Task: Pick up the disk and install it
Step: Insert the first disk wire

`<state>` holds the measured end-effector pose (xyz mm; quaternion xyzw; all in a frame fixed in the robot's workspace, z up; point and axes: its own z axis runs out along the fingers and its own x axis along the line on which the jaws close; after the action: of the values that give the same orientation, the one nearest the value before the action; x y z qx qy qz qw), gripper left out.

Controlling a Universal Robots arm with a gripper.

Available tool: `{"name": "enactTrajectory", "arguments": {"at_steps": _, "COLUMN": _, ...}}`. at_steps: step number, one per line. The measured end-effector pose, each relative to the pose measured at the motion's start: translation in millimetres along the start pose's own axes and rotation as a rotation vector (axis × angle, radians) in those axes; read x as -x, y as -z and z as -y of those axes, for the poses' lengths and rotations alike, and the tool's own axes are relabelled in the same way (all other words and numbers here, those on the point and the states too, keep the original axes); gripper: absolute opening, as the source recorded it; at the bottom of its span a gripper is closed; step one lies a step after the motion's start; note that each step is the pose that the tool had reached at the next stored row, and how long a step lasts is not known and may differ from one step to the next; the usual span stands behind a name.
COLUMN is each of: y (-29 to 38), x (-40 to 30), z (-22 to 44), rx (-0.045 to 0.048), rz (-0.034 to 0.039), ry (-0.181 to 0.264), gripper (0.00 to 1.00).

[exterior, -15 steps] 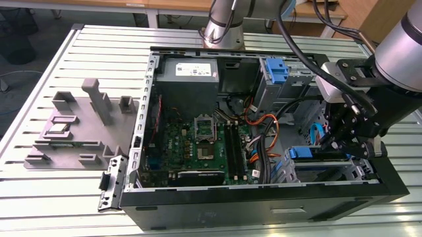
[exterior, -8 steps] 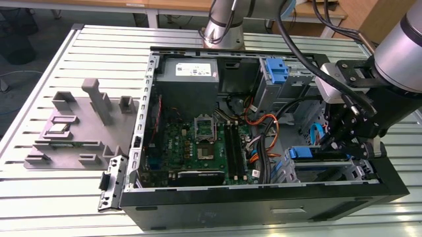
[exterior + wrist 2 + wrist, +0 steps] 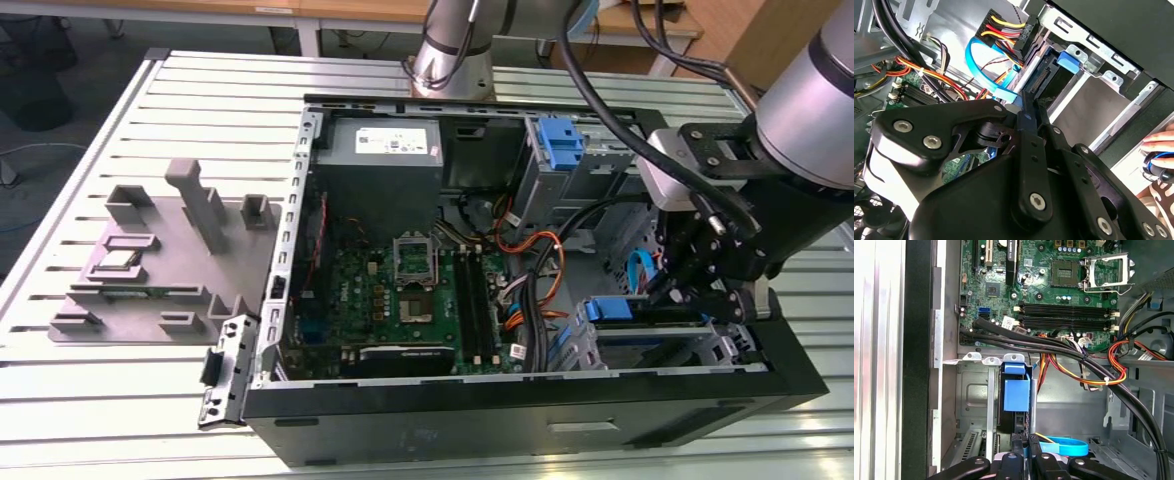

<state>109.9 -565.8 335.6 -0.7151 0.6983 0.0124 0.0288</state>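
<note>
While the gripper [image 3: 687,300] is lowered inside the open computer case [image 3: 534,420], the disk [image 3: 1016,395] is seen standing on edge in the drive bay [image 3: 974,390]. Its fingers [image 3: 1015,460] are closed together beside a blue cable [image 3: 1066,446].

Computer case [image 3: 534,420]: open, centre of the exterior view
Motherboard [image 3: 414,300]: green, inside the case
Grey fixture [image 3: 160,270]: left of the exterior view
Slatted table [image 3: 80,400]: beneath everything
</note>
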Motion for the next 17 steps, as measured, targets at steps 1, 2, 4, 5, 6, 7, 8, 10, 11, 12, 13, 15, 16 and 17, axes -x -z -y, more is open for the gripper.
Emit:
{"name": "enactTrajectory", "arguments": {"at_steps": 1, "y": -0.1, "x": 0.0, "z": 0.0, "rx": 0.0000, "rz": 0.0001, "ry": 0.000, "gripper": 0.16}}
{"name": "enactTrajectory", "arguments": {"at_steps": 2, "y": -0.3, "x": 0.0, "z": 0.0, "rx": 0.0000, "rz": 0.0002, "ry": 0.000, "gripper": 0.16}}
{"name": "enactTrajectory", "arguments": {"at_steps": 4, "y": -1.4, "x": -0.1, "z": -0.1, "rx": 0.0000, "rz": 0.0005, "ry": 0.000, "gripper": 0.16}}
{"name": "enactTrajectory", "arguments": {"at_steps": 5, "y": -1.7, "x": -0.1, "z": 0.0, "rx": 0.0000, "rz": 0.0002, "ry": 0.000, "gripper": 0.16}}
{"name": "enactTrajectory", "arguments": {"at_steps": 6, "y": -2.1, "x": -0.1, "z": -0.1, "rx": 0.0000, "rz": 0.0002, "ry": 0.000, "gripper": 0.16}}
{"name": "enactTrajectory", "arguments": {"at_steps": 7, "y": -2.3, "x": -0.1, "z": 0.0, "rx": 0.0000, "rz": 0.0001, "ry": 0.000, "gripper": 0.16}}
{"name": "enactTrajectory", "arguments": {"at_steps": 8, "y": -2.3, "x": -0.1, "z": -0.1, "rx": 0.0000, "rz": 0.0000, "ry": 0.000, "gripper": 0.16}}
{"name": "enactTrajectory", "arguments": {"at_steps": 10, "y": -2.8, "x": -0.1, "z": -0.1, "rx": 0.0000, "rz": 0.0002, "ry": 0.000, "gripper": 0.16}}
{"name": "enactTrajectory", "arguments": {"at_steps": 11, "y": -3.3, "x": -0.2, "z": -0.1, "rx": 0.0000, "rz": 0.0005, "ry": 0.000, "gripper": 0.16}}
{"name": "enactTrajectory", "arguments": {"at_steps": 12, "y": -4.0, "x": -0.2, "z": -0.1, "rx": 0.0000, "rz": 0.0005, "ry": 0.000, "gripper": 0.16}}
{"name": "enactTrajectory", "arguments": {"at_steps": 13, "y": -4.4, "x": -0.2, "z": -0.1, "rx": 0.0000, "rz": 0.0002, "ry": 0.000, "gripper": 0.16}}
{"name": "enactTrajectory", "arguments": {"at_steps": 15, "y": -4.5, "x": -0.3, "z": -0.1, "rx": 0.0001, "rz": 0.0000, "ry": 0.000, "gripper": 0.16}}
{"name": "enactTrajectory", "arguments": {"at_steps": 16, "y": -4.5, "x": -0.3, "z": -0.1, "rx": 0.0000, "rz": -0.0001, "ry": 0.000, "gripper": 0.16}}
{"name": "enactTrajectory", "arguments": {"at_steps": 17, "y": -4.5, "x": -0.3, "z": -0.1, "rx": 0.0000, "rz": 0.0001, "ry": 0.000, "gripper": 0.16}}
